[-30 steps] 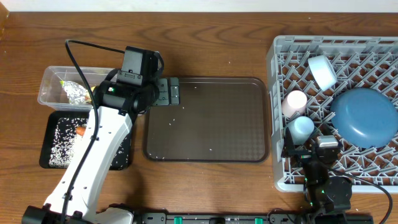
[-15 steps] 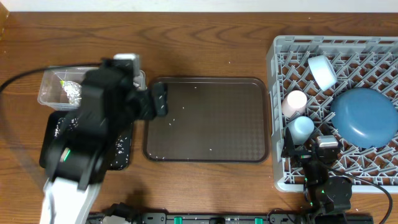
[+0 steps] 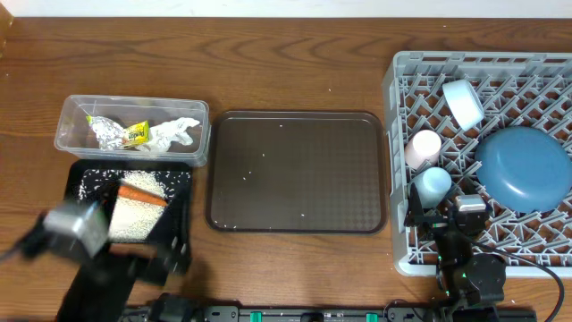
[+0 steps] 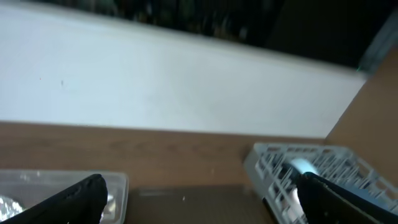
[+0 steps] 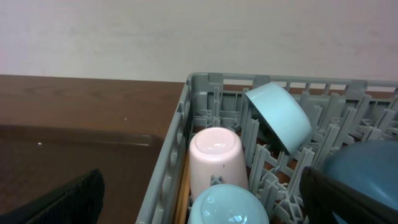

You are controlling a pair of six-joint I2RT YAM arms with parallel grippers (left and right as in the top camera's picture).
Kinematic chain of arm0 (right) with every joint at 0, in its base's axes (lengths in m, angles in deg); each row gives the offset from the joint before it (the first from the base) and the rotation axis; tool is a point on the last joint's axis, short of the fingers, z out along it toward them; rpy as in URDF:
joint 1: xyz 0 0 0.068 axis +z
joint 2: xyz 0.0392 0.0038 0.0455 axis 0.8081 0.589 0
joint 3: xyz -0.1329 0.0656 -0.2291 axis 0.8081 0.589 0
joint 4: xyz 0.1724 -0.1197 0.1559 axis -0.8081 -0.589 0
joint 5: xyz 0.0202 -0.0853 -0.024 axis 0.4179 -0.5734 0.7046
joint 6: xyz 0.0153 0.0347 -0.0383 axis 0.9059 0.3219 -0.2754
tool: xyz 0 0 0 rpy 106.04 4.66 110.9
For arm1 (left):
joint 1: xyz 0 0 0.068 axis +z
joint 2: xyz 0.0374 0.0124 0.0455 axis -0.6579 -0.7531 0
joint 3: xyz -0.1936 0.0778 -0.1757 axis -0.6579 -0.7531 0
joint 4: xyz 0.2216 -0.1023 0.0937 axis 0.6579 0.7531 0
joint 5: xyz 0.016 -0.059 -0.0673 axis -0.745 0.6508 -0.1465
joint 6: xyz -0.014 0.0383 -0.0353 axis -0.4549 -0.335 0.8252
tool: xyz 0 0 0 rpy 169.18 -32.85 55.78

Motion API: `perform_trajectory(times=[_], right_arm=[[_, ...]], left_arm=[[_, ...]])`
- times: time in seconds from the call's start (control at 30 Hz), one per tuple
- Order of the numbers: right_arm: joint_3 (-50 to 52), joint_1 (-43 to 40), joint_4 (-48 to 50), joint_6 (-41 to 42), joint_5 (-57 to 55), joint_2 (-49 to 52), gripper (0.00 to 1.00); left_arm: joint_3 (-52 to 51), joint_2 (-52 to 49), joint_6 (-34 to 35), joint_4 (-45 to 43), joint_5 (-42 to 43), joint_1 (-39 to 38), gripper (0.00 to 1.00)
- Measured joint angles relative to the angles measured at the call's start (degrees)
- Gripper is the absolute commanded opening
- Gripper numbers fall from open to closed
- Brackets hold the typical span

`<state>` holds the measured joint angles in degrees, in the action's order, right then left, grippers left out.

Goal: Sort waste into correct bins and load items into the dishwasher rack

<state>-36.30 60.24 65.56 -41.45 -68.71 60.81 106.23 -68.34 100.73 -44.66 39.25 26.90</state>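
Your left fingers (image 4: 74,199) are hanging wide open and gripping nothing, blurred at the counter's (image 3: 295,54) near-left edge. Your right fingers (image 5: 68,202) are gaping empty too, over the rack's (image 3: 399,134) near edge. Foil (image 3: 109,132) and tissue (image 3: 174,131) are lying in the tub (image 3: 134,100), carrot (image 3: 141,194) and rice (image 3: 134,217) in the black tray (image 3: 183,192). Two bowls, pink cup (image 3: 423,147) and blue cup (image 3: 434,184) are sitting in the rack.

The clear tub (image 3: 134,101) holds foil (image 3: 109,132) and tissue (image 3: 174,132); the black tray (image 3: 130,165) holds carrot (image 3: 141,194) and rice (image 3: 132,219).
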Motion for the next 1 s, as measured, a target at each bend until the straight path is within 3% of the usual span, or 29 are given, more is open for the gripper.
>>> perform_trajectory(times=[0.33, 0.77, 1.0], right_arm=[[0.0, 0.0, 0.02, 0.0, 0.0, 0.0, 0.99], [0.0, 0.0, 0.0, 0.0, 0.0, 0.0, 0.99], [0.0, 0.0, 0.0, 0.0, 0.02, 0.0, 0.99]], left_arm=[[-7.52, 11.8, 0.0, 0.09, -0.02, 0.02, 1.0], [-30.71, 20.28, 0.0, -0.92, -0.24, 2.99, 1.0], [-41.22, 25.09, 0.0, -15.78, -0.24, 4.83, 1.0]])
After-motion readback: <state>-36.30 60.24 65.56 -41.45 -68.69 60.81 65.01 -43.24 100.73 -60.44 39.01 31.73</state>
